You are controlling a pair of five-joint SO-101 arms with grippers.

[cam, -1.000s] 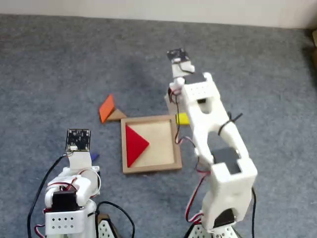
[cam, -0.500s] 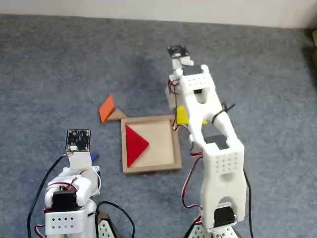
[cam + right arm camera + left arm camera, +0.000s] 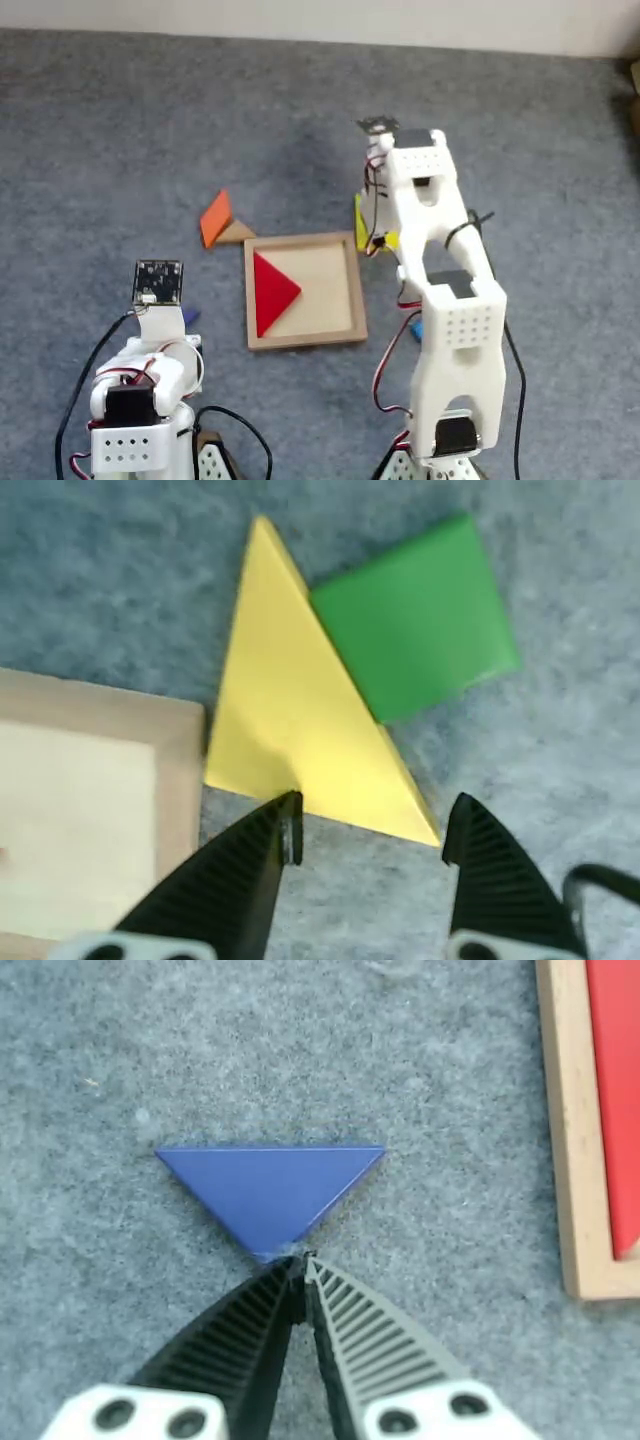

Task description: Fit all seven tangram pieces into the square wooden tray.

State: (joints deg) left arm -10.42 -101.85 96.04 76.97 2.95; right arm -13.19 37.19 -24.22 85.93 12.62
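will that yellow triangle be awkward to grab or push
The yellow triangle looks thin, flat and rigid, so it probably won't bend or roll. Lying on fuzzy carpet, it likely drags rather than glides. Its low edges give the right gripper little to pinch, so it may slip.

You have a bench [image 3: 140, 120] covered in grey, felt-like fabric that spreads across nearly the whole high view. Along the top edge of that frame a pale strip [image 3: 300, 18] borders it. At the upper right edge a small brownish thing [image 3: 635, 85] pokes in; you cannot tell what it is.
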